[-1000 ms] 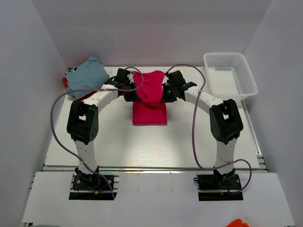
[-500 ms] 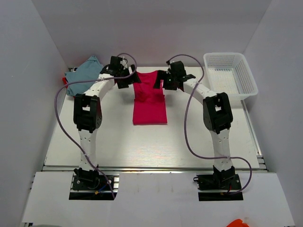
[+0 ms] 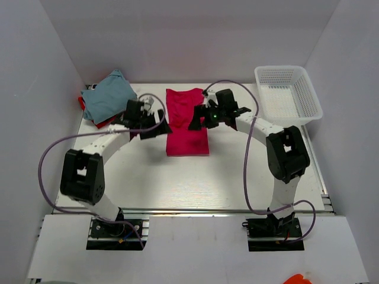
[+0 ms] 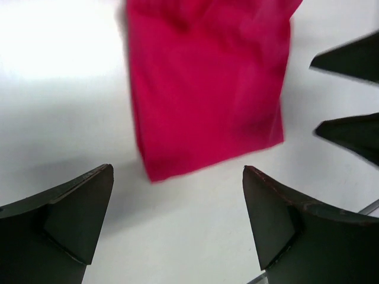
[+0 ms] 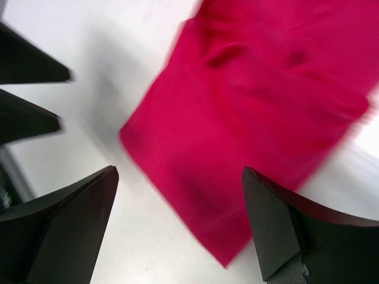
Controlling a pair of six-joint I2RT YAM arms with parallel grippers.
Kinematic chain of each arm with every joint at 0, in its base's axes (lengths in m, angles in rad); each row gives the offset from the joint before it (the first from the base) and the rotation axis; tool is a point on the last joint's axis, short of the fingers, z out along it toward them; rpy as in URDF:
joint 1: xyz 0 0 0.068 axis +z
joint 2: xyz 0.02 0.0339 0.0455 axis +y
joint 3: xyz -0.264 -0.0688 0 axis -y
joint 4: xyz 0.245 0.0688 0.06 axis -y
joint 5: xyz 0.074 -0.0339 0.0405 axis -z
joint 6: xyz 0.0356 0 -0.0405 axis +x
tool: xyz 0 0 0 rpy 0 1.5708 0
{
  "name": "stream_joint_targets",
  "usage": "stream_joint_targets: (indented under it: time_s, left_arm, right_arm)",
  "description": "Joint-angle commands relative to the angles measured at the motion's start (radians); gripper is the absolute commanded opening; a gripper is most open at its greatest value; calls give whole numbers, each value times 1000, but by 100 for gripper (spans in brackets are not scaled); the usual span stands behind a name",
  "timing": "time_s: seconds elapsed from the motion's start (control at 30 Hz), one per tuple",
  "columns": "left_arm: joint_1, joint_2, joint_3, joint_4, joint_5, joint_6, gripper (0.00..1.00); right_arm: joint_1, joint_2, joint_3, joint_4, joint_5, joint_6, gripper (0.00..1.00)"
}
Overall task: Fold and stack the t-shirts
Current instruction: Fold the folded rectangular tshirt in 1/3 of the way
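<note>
The bright magenta-pink cloth t-shirt [image 3: 187, 127] is being flanked by both arms at the back middle of the white bench [image 3: 177, 177]. It is lying flat as a long folded rectangle, one short edge towards the far wall and the other towards the arm bases. The left hand [image 3: 157, 128] is being held just beside the shirt's left edge. In the left wrist view its fingers [image 4: 65, 219] are being shown spread wide, nothing pinched between them, with a corner of the pink shirt lying on the bench beyond the gap. The right hand [image 3: 196, 120] is being held at the shirt's right edge, and in the right wrist view its fingers [image 5: 65, 225] are likewise being shown wide apart and gripping nothing, the pink cloth spreading out beneath. Both wrist views are being blurred, but neither hand is touching the cloth. A light blue-grey cloth t-shirt [image 3: 108, 97] is lying crumpled in the back left corner, well apart from the pink one, and a red cloth t-shirt [image 3: 81, 102] is peeking out from under it. A white plastic mesh basket [image 3: 288, 93] is sitting in the back right corner.
</note>
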Motion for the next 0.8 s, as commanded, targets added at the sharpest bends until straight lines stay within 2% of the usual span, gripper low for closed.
stream_joint_targets:
  time_s: [0.0,0.2,0.23,0.3,0.37,0.5,0.53,0.77]
  left_arm:
    - [5,-130,-205,84,54,-21,100]
    - [5,-237,-373,49,59,-12,100]
    - [5,-269,-387,37,43,-12,100]
    - [5,-302,-399,22,31,-12,100]
    - [5,-329,-399,-1,7,-12,100]
    - [5,-394,-419,8,-14,-1,100]
    - [5,-414,-428,8,-14,-1,100]
    - [5,-423,-428,-15,-24,10,100]
  right_arm:
    - [38,31,16,51,-201,-80,90]
    - [73,234,200,66,-284,-77,90]
    - [74,315,296,64,-287,-68,90]
    - [71,369,411,-6,-290,-72,90]
    - [70,450,487,-40,-274,-74,90]
    - [64,509,504,60,-225,-39,90]
    - [64,515,504,149,-222,-19,90]
    - [47,581,547,405,-213,153,90]
